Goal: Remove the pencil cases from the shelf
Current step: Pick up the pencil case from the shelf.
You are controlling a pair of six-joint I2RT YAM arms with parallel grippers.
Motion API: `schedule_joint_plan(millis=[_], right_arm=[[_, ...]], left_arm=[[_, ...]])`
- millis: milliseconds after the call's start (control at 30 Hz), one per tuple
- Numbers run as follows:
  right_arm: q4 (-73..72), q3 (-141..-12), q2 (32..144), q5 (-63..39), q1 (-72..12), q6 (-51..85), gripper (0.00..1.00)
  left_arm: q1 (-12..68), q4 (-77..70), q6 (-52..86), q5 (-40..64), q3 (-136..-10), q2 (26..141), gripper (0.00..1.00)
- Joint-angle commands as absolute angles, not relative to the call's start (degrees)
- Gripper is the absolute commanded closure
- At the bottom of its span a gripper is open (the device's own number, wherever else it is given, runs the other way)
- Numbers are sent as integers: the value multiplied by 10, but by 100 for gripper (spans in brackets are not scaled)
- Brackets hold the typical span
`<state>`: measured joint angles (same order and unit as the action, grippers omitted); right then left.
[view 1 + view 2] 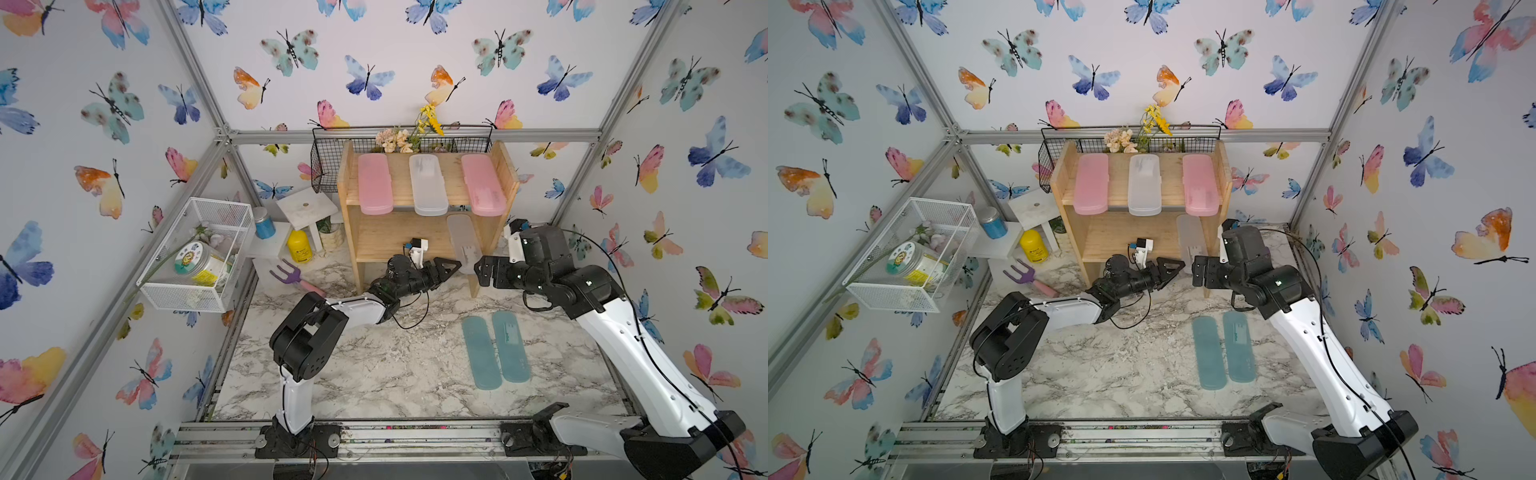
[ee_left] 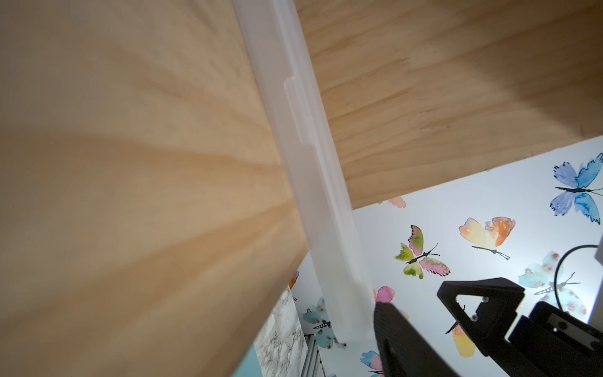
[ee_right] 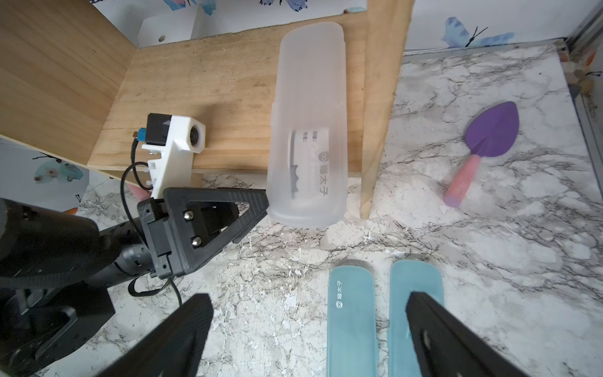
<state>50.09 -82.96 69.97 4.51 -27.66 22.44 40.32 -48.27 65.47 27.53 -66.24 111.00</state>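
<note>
Two teal cases (image 1: 481, 353) lie side by side on the marble table (image 1: 374, 374), nearest me and off the shelf (image 1: 374, 237). Beyond them my right gripper (image 1: 484, 272) hangs spread wide just beside the overhanging end of the one frosted case (image 1: 463, 237) on the lower tier, while my left gripper (image 3: 257, 215) has a fingertip (image 3: 261, 200) touching that case's long edge, and I cannot tell whether it pinches. Farthest, three more sit apart on the top tier: a pink case (image 1: 375, 184), a second frosted case (image 1: 428, 185) and a second pink case (image 1: 483, 185).
</note>
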Motion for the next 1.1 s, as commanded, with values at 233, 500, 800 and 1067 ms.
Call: schedule_joint_plan(millis=[233, 500, 800, 1067], right_arm=[[515, -849, 707, 39, -272, 209, 1], [513, -848, 713, 38, -271, 205, 1], [517, -852, 712, 41, -267, 200, 1], [512, -851, 707, 25, -267, 194, 1]], left_arm=[[405, -519, 680, 310, -708, 1129, 20], [414, -485, 681, 308, -732, 1141, 27], [419, -465, 686, 306, -750, 1161, 67], [417, -462, 663, 294, -693, 1112, 87]])
